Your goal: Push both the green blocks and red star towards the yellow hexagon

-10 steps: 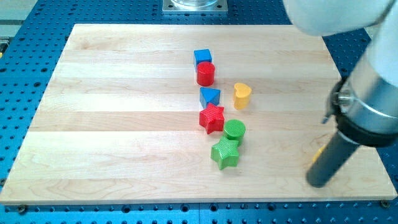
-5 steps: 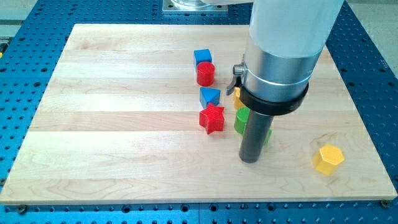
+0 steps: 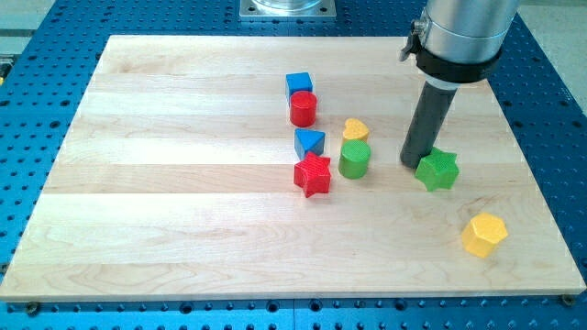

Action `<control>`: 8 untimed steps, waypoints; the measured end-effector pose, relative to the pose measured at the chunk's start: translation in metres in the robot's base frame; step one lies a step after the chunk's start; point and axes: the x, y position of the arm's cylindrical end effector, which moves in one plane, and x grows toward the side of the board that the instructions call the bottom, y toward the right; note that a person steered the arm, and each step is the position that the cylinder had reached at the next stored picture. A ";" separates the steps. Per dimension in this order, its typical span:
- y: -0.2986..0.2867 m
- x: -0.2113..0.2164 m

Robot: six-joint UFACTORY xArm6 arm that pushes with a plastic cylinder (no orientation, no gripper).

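Nearest the view's bottom, toward the right: the yellow hexagon (image 3: 483,234), alone on the wooden board (image 3: 165,229), with nothing touching it. Next up and a little left, the green star (image 3: 437,170), near the hexagon but clearly apart from it, bare wood between them. Pressed against the star's upper-left edge, or just beside it: my tip (image 3: 412,163), the rod rising steeply toward the view's top right. No fingers on this rod, so no open or closed state to report; nothing held, only a block nudged. Further left at about the same depth, the green cylinder (image 3: 354,159), well apart from the hexagon, and just left of it the red star (image 3: 313,174), close but with contact impossible to judge. Directly behind the cylinder, touching or nearly so, a yellow heart-shaped block (image 3: 356,130); behind the red star, a blue triangular block (image 3: 309,142). Farthest off, a red cylinder (image 3: 304,108) with a blue cube (image 3: 299,84) tight behind it. By way of progress: roughly a third done at best, with the green star closest to the goal yet not up against it. Left to do: finishing that push down and to the right, then fetching the green cylinder and the red star across the open board, without dragging the heart or triangle along.
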 end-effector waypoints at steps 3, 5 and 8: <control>-0.083 0.070; -0.171 0.061; -0.126 0.012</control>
